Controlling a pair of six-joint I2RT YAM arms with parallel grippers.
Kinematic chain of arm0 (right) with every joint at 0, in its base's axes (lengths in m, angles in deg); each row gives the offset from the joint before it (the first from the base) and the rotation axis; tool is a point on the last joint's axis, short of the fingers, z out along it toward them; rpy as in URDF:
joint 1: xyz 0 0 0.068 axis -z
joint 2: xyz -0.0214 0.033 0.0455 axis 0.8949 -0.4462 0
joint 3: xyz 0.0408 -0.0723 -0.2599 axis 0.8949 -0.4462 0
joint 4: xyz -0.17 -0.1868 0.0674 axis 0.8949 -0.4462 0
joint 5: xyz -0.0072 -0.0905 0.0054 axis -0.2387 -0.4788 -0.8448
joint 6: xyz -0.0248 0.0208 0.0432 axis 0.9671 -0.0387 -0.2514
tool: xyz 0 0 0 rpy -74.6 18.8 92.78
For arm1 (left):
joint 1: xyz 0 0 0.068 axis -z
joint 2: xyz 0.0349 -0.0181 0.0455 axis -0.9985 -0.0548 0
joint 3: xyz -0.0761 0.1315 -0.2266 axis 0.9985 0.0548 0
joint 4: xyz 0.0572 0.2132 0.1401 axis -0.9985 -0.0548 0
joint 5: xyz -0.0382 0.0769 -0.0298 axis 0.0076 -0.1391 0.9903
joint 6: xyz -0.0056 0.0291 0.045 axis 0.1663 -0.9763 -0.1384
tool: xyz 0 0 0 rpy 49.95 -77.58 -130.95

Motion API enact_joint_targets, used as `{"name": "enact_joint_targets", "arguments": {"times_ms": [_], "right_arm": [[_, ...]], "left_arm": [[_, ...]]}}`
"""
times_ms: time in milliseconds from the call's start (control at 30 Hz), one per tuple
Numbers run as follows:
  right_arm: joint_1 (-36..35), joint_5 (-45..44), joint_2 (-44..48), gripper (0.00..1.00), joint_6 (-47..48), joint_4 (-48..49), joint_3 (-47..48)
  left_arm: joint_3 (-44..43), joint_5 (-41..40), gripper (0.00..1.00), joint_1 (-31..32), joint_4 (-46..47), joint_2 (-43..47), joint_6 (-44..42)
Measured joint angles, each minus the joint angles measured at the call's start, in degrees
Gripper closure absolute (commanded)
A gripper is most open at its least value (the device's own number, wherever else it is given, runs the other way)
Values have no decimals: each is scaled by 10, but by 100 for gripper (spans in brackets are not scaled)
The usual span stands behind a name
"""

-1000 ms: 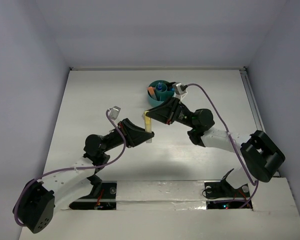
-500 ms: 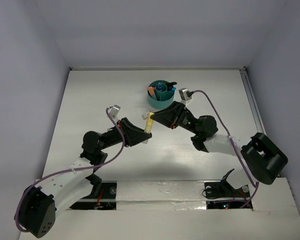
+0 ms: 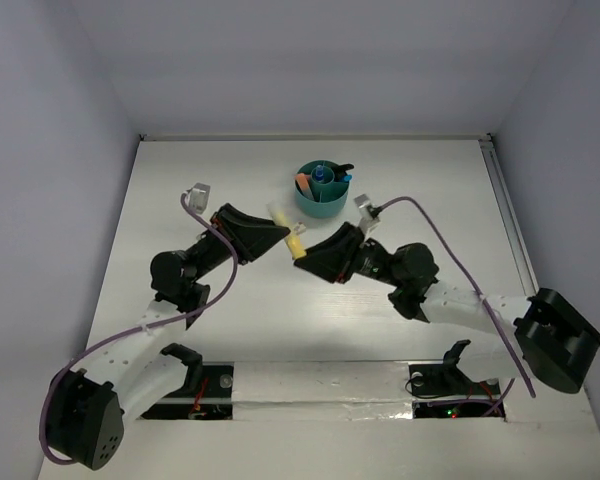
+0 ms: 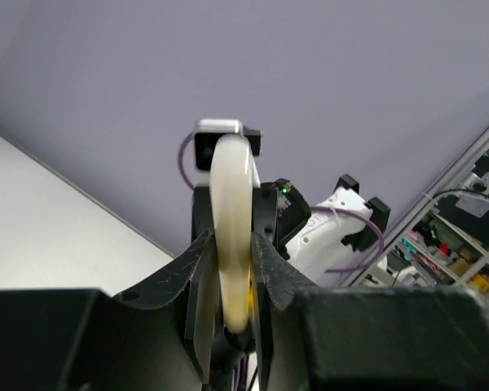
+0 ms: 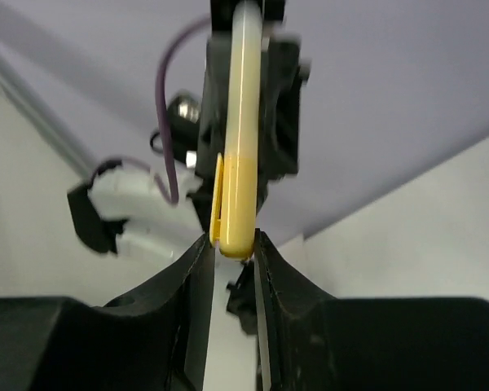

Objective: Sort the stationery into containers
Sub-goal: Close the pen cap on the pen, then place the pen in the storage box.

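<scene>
Top external: arms angled inward, L gripper (image 3: 279, 230) + R gripper (image 3: 303, 257) each clamped on yellow marker (image 3: 291, 241) ends.

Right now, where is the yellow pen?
Top view, centre: the yellow pen is gripped between the left pincer and right pincer, just near-left of the teal organizer.

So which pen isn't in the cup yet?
The yellow-and-white pen, held outside it with jaws shut on each end. The other pens, blue, orange and black, already stand in the teal cup.
</scene>
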Motion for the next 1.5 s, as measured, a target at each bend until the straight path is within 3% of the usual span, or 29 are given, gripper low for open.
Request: {"name": "enact_joint_targets", "arguments": {"times_ms": [133, 267, 500, 533, 567, 667, 767, 867, 1167, 1500], "right_arm": [[-47, 24, -28, 100, 28, -69, 3], [-52, 47, -52, 100, 43, -156, 0], [-52, 43, -25, 99, 73, -216, -1], [-52, 42, -20, 92, 76, -219, -1], [-52, 42, -14, 73, 78, -222, -1], [-52, 38, 2, 48, 87, -229, -1], [-52, 33, 18, 33, 99, -244, -2], [-52, 25, 37, 24, 117, -271, -1], [-52, -50, 95, 12, 214, -436, 57], [-20, -109, 70, 8, 295, -557, 185]], "left_arm": [[-7, 8, 100, 14, -6, -30, 7], [-9, -9, 100, 11, 12, -40, 26], [9, -16, 100, 11, 26, -20, 35], [12, -18, 100, 11, 26, -14, 34], [14, -19, 100, 11, 26, -7, 33], [14, -22, 100, 11, 29, 12, 26], [19, -26, 100, 11, 37, 26, 18], [32, -30, 100, 11, 43, 30, 10], [64, -37, 100, 11, 28, 20, -25], [101, -30, 100, 11, 4, -31, -43]]}}
